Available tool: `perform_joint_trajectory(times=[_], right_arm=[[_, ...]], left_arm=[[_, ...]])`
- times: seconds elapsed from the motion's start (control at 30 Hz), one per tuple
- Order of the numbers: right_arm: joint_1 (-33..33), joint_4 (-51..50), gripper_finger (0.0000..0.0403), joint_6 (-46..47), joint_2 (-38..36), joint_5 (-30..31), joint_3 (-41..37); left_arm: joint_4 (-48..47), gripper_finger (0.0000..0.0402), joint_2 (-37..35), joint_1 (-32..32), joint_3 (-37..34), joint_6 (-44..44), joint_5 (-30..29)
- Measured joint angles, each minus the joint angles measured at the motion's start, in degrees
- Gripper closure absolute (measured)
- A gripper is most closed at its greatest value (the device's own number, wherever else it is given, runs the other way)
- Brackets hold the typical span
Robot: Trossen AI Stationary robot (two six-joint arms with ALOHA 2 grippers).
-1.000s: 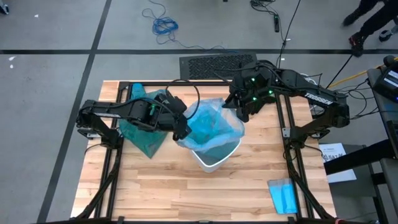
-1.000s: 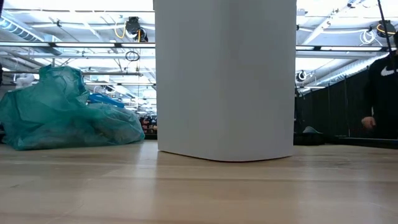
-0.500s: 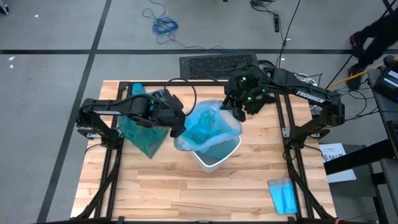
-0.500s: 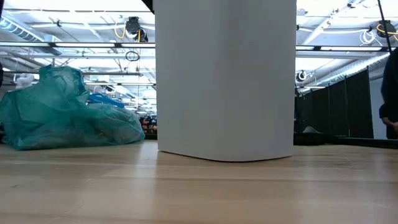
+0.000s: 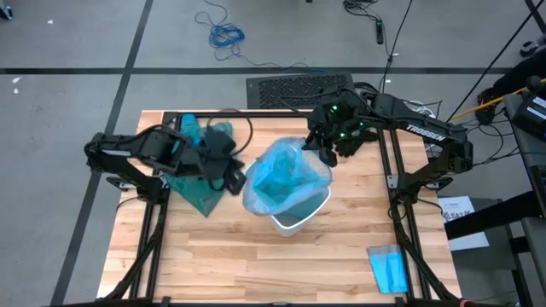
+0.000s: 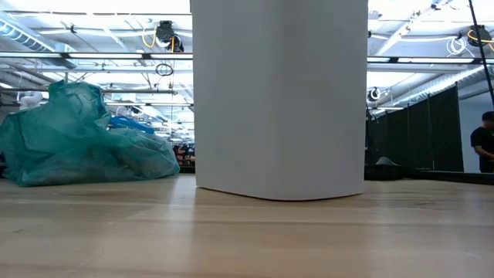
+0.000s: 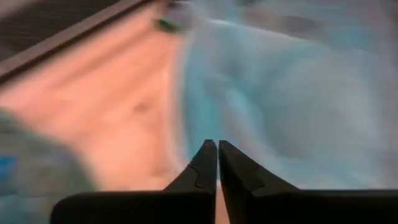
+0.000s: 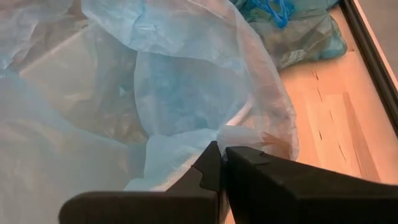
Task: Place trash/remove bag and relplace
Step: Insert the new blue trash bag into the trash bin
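**On the table: bin, two bags, two arms**

At table centre stands a white bin (image 5: 294, 217), its mouth draped with a pale sky-blue liner (image 5: 286, 175) that billows over the rim. In the low view the bin's white wall (image 6: 278, 96) fills the middle and blocks everything behind it.

At nine o'clock from the bin lies the bag (image 5: 192, 183), teal-green and crinkled, resting on the wood as a tied-looking bundle (image 6: 81, 143). No loose trash shows; it may be inside the bag, though the plastic is too cloudy to tell.

The left gripper (image 5: 230, 177) hangs between the bag and the bin, just beside the liner's nine o'clock edge. Its fingers (image 7: 205, 165) are closed tip to tip with nothing between them; that view is smeared.

The right gripper (image 5: 327, 153) sits at the bin's one o'clock rim. Its fingers (image 8: 214, 165) are pressed together on a fold of the sky-blue liner at the bin's lip.

Other items: a small flat blue sheet (image 5: 390, 269) at the table's five o'clock corner; a person (image 6: 484, 143) far off in the room behind.
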Motion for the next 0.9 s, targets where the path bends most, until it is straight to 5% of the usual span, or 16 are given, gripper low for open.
perform_joint_trajectory(times=[0.47,0.9], right_arm=[[-1.7,0.0,0.0403,-0.8,0.0,-0.1,0.0],[-1.7,-0.2,0.0403,-0.6,-0.1,-0.2,0.0]], left_arm=[[2.8,0.0266,1.2,-2.7,0.0,-4.5,3.5],[0.7,0.0267,4.6,-2.8,0.0,-4.4,3.8]])
